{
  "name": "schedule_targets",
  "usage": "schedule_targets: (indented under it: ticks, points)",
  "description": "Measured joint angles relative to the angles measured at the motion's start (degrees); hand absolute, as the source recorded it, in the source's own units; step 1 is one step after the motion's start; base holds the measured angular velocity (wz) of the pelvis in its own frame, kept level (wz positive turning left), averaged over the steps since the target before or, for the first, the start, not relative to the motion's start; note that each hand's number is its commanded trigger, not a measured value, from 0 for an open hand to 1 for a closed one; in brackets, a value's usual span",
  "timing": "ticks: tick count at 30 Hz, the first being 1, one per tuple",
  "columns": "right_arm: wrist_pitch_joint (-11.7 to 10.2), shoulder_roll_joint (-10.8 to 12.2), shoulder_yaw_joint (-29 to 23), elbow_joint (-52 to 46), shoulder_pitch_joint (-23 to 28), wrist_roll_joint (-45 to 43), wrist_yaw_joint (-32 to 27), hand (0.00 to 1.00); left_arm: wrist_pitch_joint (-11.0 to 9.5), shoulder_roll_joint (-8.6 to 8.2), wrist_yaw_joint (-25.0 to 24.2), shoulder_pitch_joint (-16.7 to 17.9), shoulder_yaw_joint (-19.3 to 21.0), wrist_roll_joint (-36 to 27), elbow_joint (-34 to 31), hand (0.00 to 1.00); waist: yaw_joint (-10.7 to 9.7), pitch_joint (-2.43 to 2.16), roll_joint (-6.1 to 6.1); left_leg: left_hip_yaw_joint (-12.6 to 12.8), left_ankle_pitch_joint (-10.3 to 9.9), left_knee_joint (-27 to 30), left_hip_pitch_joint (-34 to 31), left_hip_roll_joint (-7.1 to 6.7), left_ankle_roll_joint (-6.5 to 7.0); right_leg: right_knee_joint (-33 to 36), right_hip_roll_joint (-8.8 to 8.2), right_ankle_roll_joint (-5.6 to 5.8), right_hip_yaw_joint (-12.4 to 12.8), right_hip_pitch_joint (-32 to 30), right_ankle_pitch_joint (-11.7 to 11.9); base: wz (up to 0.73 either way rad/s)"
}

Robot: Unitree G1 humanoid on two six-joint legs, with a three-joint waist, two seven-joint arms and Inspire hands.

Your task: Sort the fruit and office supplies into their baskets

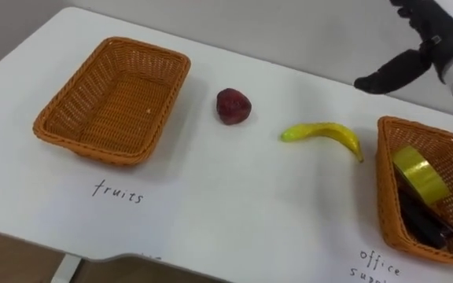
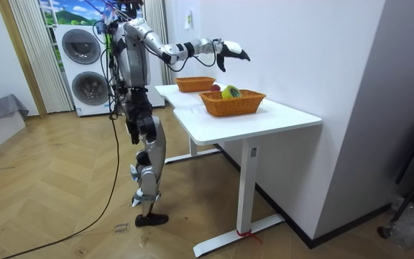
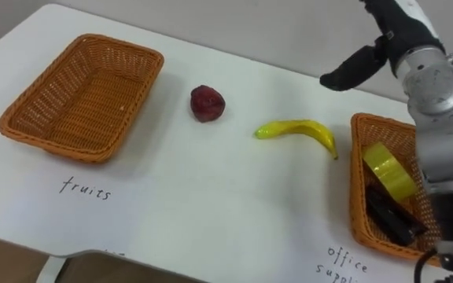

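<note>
Holding right hand [image 1: 432, 35] slack-fingered, empty, raised near office basket [image 1: 385, 189], likely freed to fetch banana [image 1: 325, 132], red fruit [image 1: 233, 105] for fruits basket [image 1: 116, 102].

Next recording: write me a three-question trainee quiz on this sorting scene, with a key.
1. True or false: the banana lies inside the fruits basket.
2. Which lies in the office basket? A) scissors B) yellow tape roll C) cup
3. Fill in: the right hand is raised above the table, open, holding ____.
Key: 1 false, the banana lies on the table near the red fruit; 2 B; 3 nothing.
</note>
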Motion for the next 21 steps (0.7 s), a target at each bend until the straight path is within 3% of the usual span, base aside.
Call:
schedule_targets:
  ticks: [10, 15, 21]
  points:
    - [0.3, 0.0, 5.9, 6.2, -2.7, 2.2, -1.6, 0.00, 0.0, 1.49, 0.5, -2.3, -3.4, -1.2, 0.2, 0.00, 0.4, 0.40, -0.71, 0.3, 0.1, 1.5, -3.5, 0.05, -0.09, 0.1, 0.04, -0.17, 0.4, -3.1, 0.1, 0.00]
    - [0.1, 0.0, 9.3, 10.1, -3.5, 3.7, -2.3, 0.00, -0.1, 1.64, 1.2, -4.7, -5.0, -1.2, 1.1, 0.00, 2.4, 0.57, -0.88, 0.3, 0.1, 1.9, -4.2, 0.06, -0.09, 0.1, 0.06, -0.25, 0.5, -3.5, 0.2, 0.00]
    - [-1.7, 0.0, 13.7, 15.1, -4.3, 3.6, -2.6, 0.00, -0.1, 1.63, 1.6, -5.9, -5.6, -1.1, 2.3, 0.00, 3.5, 0.94, -1.08, -0.4, 0.1, 2.2, -5.6, 0.07, -0.14, 0.1, 0.09, -0.36, 0.0, -4.6, 0.2, 0.04]
